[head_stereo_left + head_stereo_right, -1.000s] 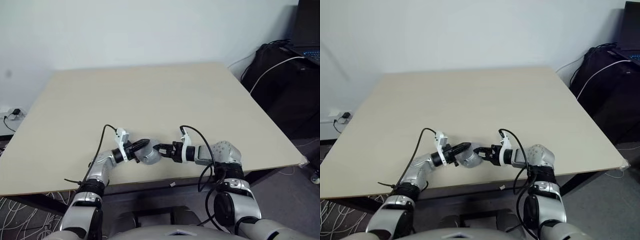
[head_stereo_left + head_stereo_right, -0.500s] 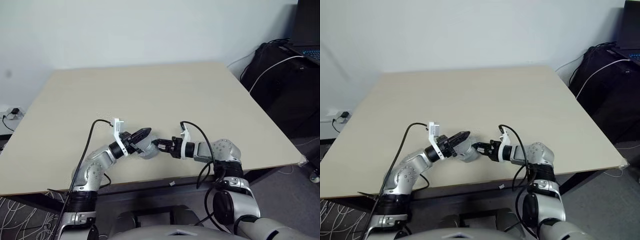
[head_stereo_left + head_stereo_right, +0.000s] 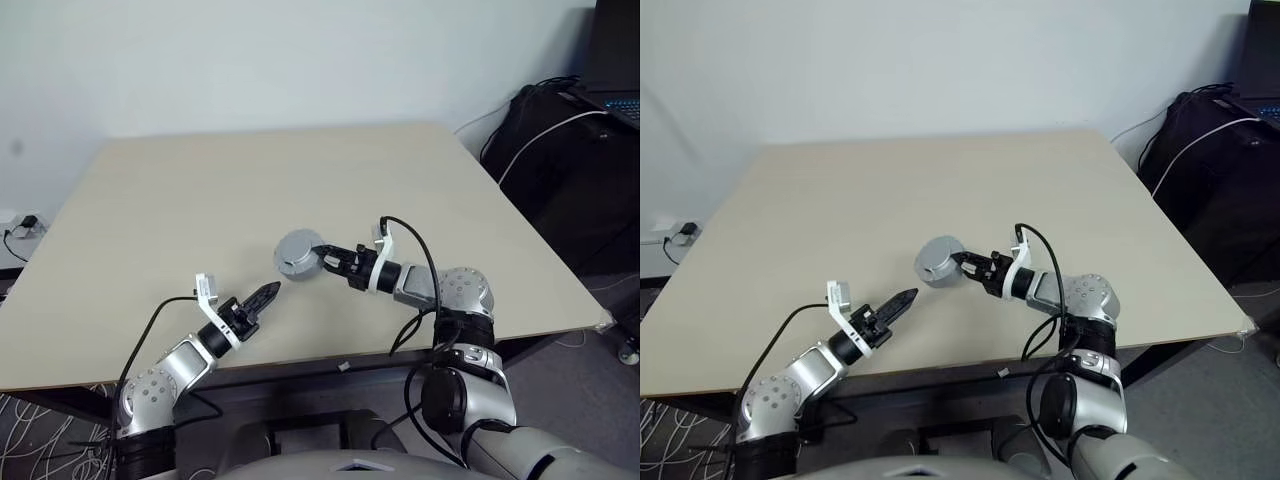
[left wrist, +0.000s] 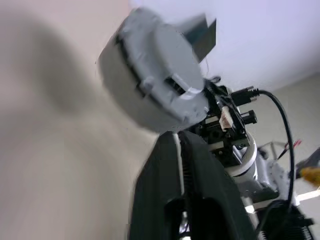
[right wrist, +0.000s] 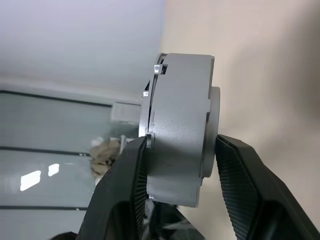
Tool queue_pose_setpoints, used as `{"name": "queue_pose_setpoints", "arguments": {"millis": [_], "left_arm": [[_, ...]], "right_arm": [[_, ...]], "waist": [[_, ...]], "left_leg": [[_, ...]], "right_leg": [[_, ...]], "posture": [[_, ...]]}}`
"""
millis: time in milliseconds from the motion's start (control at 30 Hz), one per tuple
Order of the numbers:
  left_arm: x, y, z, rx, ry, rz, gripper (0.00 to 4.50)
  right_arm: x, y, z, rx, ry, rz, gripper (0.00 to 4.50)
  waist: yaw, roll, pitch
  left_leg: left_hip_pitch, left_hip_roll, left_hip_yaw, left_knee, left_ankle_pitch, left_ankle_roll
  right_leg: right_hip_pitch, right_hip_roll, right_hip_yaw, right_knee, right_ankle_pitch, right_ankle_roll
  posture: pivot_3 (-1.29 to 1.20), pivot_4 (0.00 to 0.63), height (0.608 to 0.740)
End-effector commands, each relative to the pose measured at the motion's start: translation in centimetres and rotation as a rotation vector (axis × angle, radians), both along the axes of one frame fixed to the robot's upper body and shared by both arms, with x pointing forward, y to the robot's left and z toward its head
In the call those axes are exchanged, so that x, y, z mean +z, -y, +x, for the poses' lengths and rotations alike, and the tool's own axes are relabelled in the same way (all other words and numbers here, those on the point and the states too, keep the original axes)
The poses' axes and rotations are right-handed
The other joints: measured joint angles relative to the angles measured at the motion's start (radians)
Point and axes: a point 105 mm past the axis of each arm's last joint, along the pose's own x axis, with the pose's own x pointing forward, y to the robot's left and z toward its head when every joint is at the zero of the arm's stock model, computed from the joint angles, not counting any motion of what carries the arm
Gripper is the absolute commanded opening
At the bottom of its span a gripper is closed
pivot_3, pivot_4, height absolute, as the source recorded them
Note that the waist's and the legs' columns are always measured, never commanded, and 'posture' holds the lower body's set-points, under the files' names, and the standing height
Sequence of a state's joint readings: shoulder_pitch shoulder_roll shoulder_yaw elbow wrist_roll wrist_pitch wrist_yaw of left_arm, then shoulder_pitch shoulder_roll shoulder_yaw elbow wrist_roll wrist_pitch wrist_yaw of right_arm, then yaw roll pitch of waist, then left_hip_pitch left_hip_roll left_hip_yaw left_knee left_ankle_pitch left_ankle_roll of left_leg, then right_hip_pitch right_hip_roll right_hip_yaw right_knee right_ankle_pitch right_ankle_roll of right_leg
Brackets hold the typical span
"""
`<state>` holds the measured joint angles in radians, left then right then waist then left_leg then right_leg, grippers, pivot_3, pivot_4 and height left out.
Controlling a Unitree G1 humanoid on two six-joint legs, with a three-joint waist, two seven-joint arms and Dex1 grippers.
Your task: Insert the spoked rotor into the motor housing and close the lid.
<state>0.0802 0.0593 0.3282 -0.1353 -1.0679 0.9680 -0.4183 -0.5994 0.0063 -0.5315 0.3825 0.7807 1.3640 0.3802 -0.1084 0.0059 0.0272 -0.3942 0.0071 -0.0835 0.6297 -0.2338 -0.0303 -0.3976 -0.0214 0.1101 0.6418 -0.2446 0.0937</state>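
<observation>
Since a second ago the left gripper (image 3: 268, 292) has drawn back toward the near tabletop (image 3: 150, 220) edge, its fingers nearly together and empty. The right gripper (image 3: 322, 257) has lifted, clamped on the one motor housing (image 3: 297, 253), held above the tabletop's middle front: a single grey round assembly, its lid (image 5: 153, 145) seated on one face.

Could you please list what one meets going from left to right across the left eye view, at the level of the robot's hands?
Left hand → grey motor assembly → right hand → black bag beside the table.
</observation>
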Motion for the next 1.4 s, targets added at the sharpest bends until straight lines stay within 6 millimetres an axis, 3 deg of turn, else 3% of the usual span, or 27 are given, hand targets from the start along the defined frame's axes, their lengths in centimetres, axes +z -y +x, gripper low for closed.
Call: {"name": "queue_pose_setpoints", "arguments": {"millis": [33, 333, 500, 900, 1200, 1300, 1400], "left_arm": [[1.4, -0.1, 0.2, 0.040, 0.016, -0.059, 1.60], [2.4, -0.1, 0.5, 0.071, 0.029, -0.165, 4.48], [3.3, -0.1, 0.9, 0.077, 0.057, -0.220, 4.48], [2.3, 1.0, 1.9, 0.073, -0.012, -0.248, 4.48], [3.7, 1.3, 3.1, 0.070, 0.033, -0.286, 4.48], [3.7, 1.4, 2.8, 0.058, 0.034, -0.315, 3.92], [3.5, 1.3, 2.6, 0.054, 0.032, -0.322, 2.97]], "right_arm": [[4.7, -1.0, 0.5, 0.024, 0.147, 0.096, 1.76], [3.7, -1.2, -0.4, 0.037, 0.107, 0.075, 1.76], [3.5, -1.4, -0.7, 0.047, 0.100, 0.071, 1.76], [4.2, -2.6, -2.3, 0.148, 0.102, 0.100, 1.76], [4.3, -3.4, -3.5, 0.221, 0.094, 0.093, 1.76], [4.2, -3.2, -3.3, 0.211, 0.092, 0.085, 1.76], [3.9, -3.0, -3.2, 0.203, 0.087, 0.078, 1.76]], "waist": [[0.000, -0.001, 0.001], [0.000, -0.001, 0.001], [0.000, -0.001, 0.001], [0.001, -0.001, 0.001], [0.000, -0.001, 0.001], [0.000, -0.001, 0.001], [0.000, -0.001, 0.001]], "left_leg": [[0.000, 0.000, 0.000, 0.000, 0.000, 0.000], [0.000, 0.000, 0.000, 0.000, 0.000, 0.000], [0.000, 0.000, 0.000, 0.000, 0.000, 0.000], [0.000, 0.000, 0.000, 0.000, 0.000, 0.000], [0.000, 0.000, 0.000, 0.000, 0.000, 0.000], [0.000, 0.000, 0.000, 0.000, 0.000, 0.000], [0.000, 0.000, 0.000, 0.000, 0.000, 0.000]], "right_leg": [[0.000, 0.000, 0.000, 0.000, 0.000, 0.000], [0.000, 0.000, 0.000, 0.000, -0.001, -0.001], [0.000, 0.000, 0.000, 0.000, -0.001, -0.002], [0.000, 0.000, 0.000, 0.000, -0.003, -0.006], [0.000, 0.000, 0.000, 0.000, -0.003, -0.006], [0.000, 0.000, 0.000, 0.000, -0.003, -0.006], [0.000, 0.000, 0.000, 0.000, -0.003, -0.006]], "posture": [[0.00, 0.000, 0.740], [0.00, 0.000, 0.740], [0.00, 0.000, 0.740], [0.00, 0.000, 0.740], [0.00, 0.000, 0.740], [0.00, 0.000, 0.740], [0.00, 0.000, 0.740]]}}
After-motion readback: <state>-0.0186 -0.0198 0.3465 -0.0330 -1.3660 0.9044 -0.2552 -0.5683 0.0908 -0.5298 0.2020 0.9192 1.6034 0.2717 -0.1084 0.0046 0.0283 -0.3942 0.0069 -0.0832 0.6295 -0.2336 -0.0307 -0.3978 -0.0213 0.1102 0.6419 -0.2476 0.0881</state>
